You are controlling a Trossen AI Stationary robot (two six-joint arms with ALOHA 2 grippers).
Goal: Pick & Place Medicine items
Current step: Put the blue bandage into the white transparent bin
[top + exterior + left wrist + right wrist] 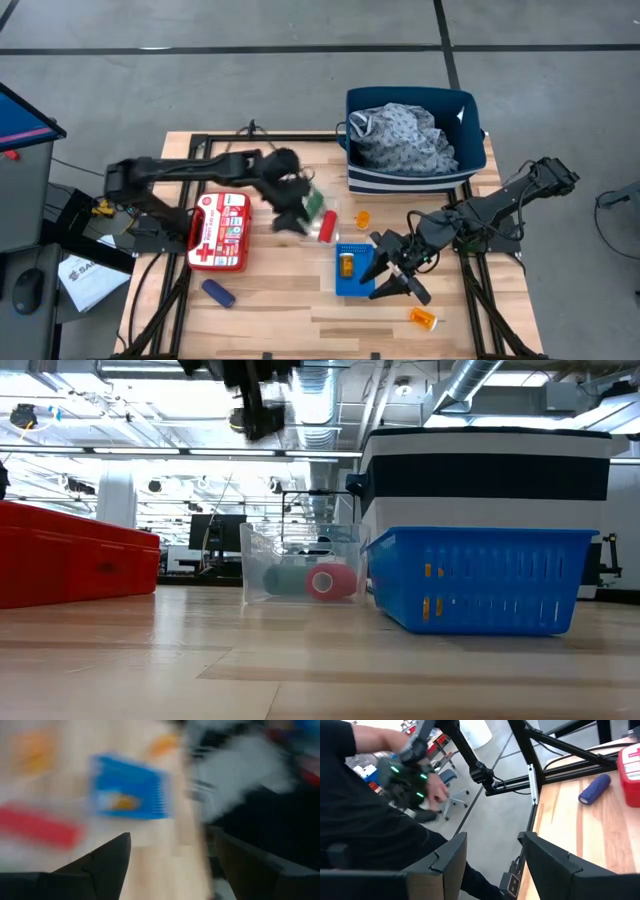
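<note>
Both arms matte black, boxy segmented links with exposed cabling along the joints. Left gripper [300, 208]: 2 dark fingers [107, 857], flat angled inner faces, stepped edges. Right gripper [398, 280]: same black 2-finger build, notched finger [552, 865] profile. No visible markings or labels.

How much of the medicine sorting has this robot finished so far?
Done: one orange bottle lies in the blue basket, and a red tube and a green one sit in the clear bin.
In hand: nothing; the left gripper hovers open above that bin, and the right gripper is open and empty.
Left: two orange bottles and the blue tube lie loose on the table.
</note>
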